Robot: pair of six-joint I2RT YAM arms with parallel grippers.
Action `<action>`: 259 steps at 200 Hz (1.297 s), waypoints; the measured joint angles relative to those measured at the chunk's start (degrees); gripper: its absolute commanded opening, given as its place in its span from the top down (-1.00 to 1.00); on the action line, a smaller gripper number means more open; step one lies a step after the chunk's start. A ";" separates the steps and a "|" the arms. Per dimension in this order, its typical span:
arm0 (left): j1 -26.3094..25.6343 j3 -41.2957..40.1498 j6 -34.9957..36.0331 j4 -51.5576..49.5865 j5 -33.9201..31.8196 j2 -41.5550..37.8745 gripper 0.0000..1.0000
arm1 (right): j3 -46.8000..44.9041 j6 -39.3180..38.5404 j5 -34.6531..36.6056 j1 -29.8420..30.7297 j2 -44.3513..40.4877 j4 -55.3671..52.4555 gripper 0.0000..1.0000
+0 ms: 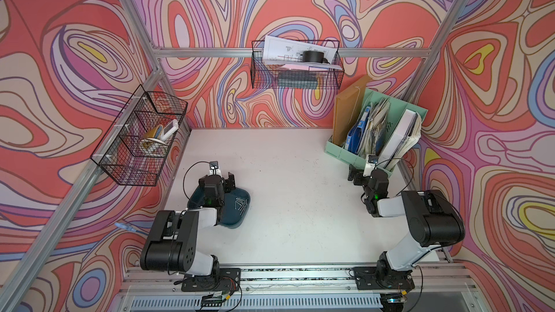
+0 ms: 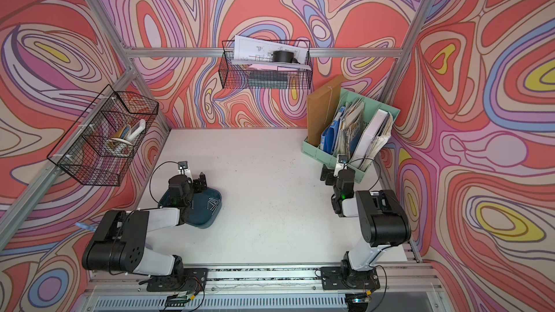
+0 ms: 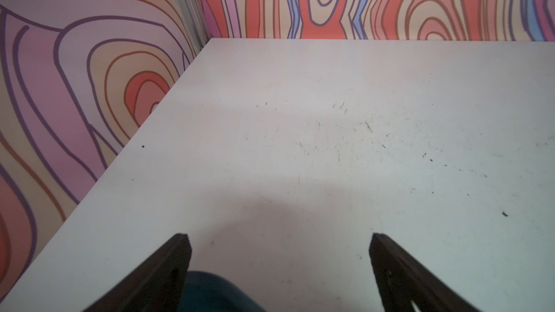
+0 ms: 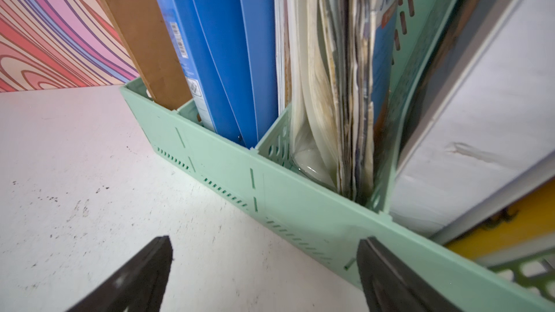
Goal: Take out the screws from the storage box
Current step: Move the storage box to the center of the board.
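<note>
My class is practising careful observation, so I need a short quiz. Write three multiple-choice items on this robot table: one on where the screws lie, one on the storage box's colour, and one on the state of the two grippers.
1. Where do the screws lie?
A. in the storage box
B. on the bare table
C. in a wire basket

2. What colour is the storage box?
A. mint green
B. black
C. dark teal-blue

3. How do the left gripper and the right gripper stand?
A. both shut
B. both open and empty
C. left shut on a screw

Key:
1 A, both top views show them heaped inside the box.
2 C, its floor and rim show that colour.
3 B, each wrist view shows a wide gap with nothing in it.
</note>
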 measured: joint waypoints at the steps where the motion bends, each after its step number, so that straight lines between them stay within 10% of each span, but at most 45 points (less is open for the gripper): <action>1: -0.02 0.28 -0.13 -0.68 -0.17 -0.31 -0.98 | 0.07 0.11 0.09 0.00 -0.33 -0.42 -0.96; 59: 0.15 16.83 -18.78 -33.22 -3.72 -18.38 -0.96 | 20.63 22.82 11.89 -0.26 -13.38 -40.09 -0.95; 122: 0.24 20.37 -26.64 -62.49 11.72 -21.79 -0.80 | 31.56 31.93 -1.31 6.51 -11.56 -67.41 -0.96; 157: -7.08 23.91 -26.97 -73.90 12.96 -22.43 -0.72 | 35.32 33.66 -3.13 17.81 -12.17 -71.19 -0.96; 259: -25.94 27.36 -25.86 -86.53 6.69 -7.91 -0.18 | 31.26 32.50 -0.26 17.42 -15.21 -76.28 -0.96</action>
